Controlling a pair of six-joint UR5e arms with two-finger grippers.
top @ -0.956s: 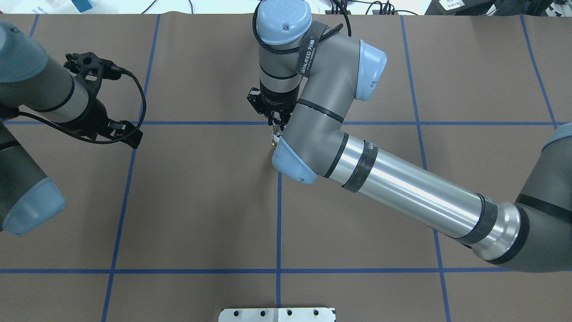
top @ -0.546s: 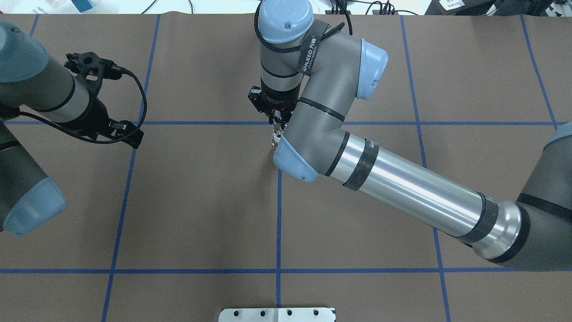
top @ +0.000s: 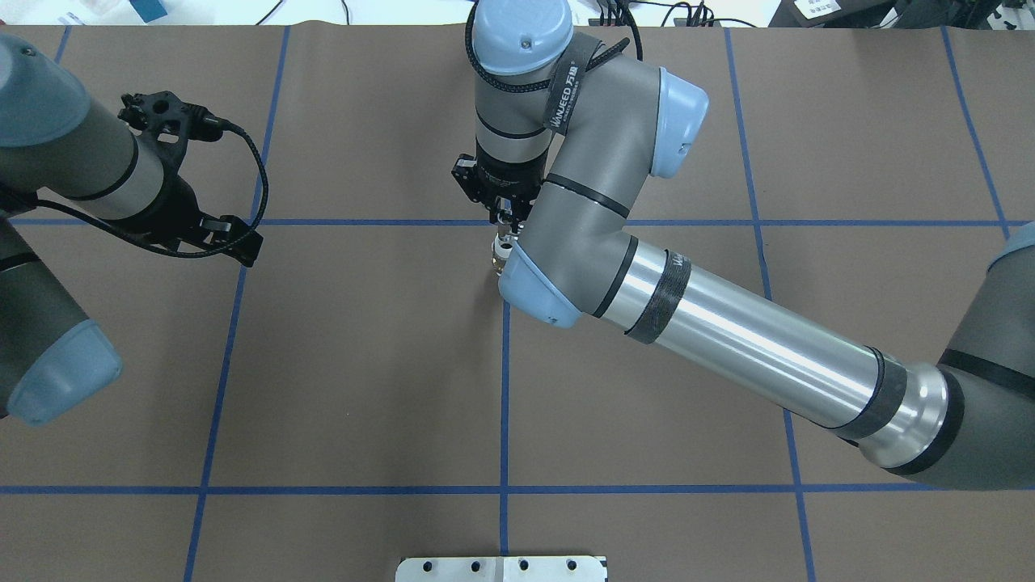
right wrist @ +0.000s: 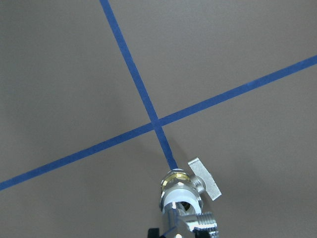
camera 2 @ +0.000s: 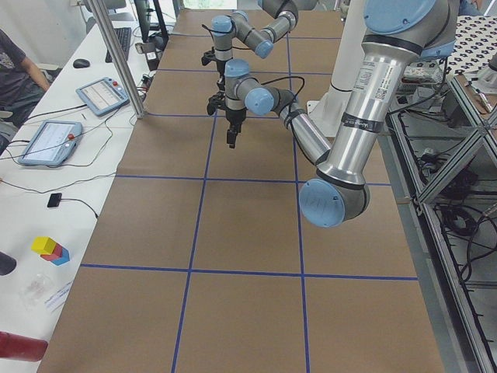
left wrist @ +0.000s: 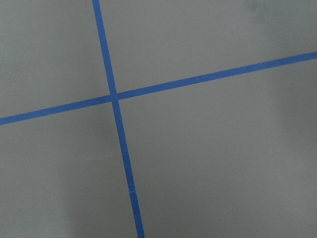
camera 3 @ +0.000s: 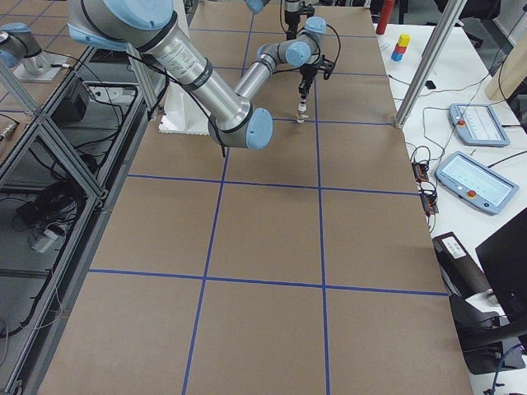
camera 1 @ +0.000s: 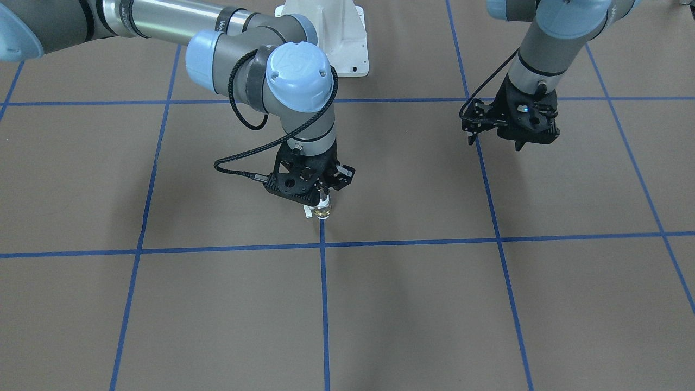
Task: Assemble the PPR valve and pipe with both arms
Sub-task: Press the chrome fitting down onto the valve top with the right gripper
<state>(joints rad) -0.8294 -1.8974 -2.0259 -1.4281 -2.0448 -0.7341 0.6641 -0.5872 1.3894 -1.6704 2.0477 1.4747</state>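
Clamped on the top of a joined pair of fittings, the black two-finger right gripper (camera 1: 324,198) hangs just left of centre in the front-facing view. As far as the right wrist view lets me judge, its pads bear on the small shiny silver metal pipe fitting (right wrist: 204,221) at the bottom edge of that frame. Beneath it sits the stubby PPR valve with white collar and brass ring (right wrist: 177,188), its flat pale side lever (right wrist: 205,179) sticking out to the right. The brass end points down at the brown paper-covered table (camera 1: 412,304), close to the blue tape crossing (right wrist: 157,122). I cannot tell whether it touches the paper.

The black two-finger left gripper (camera 1: 519,142) hangs in the upper right of the front-facing view, well apart from the parts. Its wrist camera shows only paper and tape, and its fingers are spread.

Since valve and pipe look mated, the step in hand is probably setting the pair down. To do that well:
- Keep the stack plumb and lower it straight.
- Let the brass face meet the paper fully before easing the grip.
- Spread the fingers slowly, because the footing is narrow and the lever loads one side, so it may tip.
- Draw straight up, clear of the stub.
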